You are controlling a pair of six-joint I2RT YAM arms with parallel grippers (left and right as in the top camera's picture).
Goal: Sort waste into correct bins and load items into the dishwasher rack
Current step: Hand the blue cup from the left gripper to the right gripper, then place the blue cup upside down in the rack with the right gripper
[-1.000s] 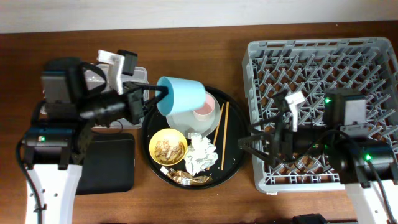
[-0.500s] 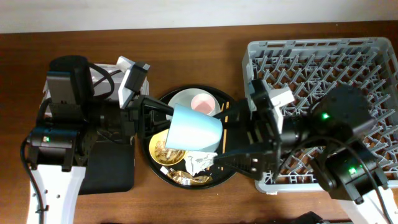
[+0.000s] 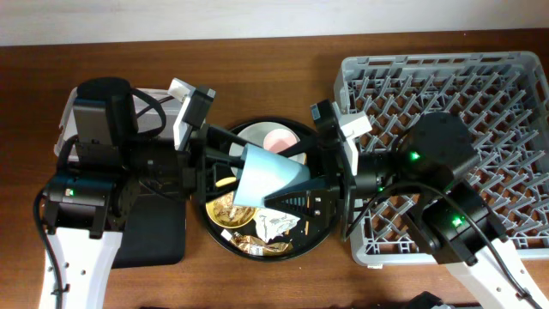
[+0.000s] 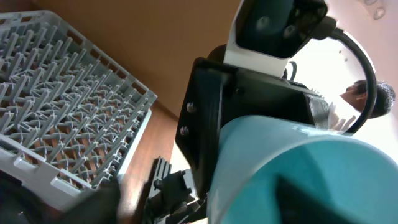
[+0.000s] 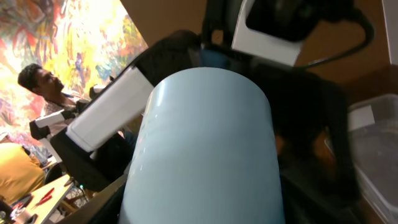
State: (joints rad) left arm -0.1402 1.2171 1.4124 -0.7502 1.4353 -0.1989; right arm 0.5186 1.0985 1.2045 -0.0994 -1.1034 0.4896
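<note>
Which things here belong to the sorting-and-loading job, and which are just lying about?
Job: small blue cup, small pink cup, round pale plate, yellow bowl, crumpled white napkin, brown-gold foil wrapper, grey plastic dishwasher rack, flat black rectangular tray, clear plastic tub.
Lying about: large round black tray, brown wooden table.

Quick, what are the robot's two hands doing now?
Left gripper: opening, letting go of the blue cup.
Right gripper: fingers either side of the cup; grip cannot be told.

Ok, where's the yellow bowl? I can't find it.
Find the big grey rack on the right; just left of it lies a round black tray. The yellow bowl sits at the tray's lower left, partly under the blue cup. It's the only yellow thing, with brown bits inside.
</note>
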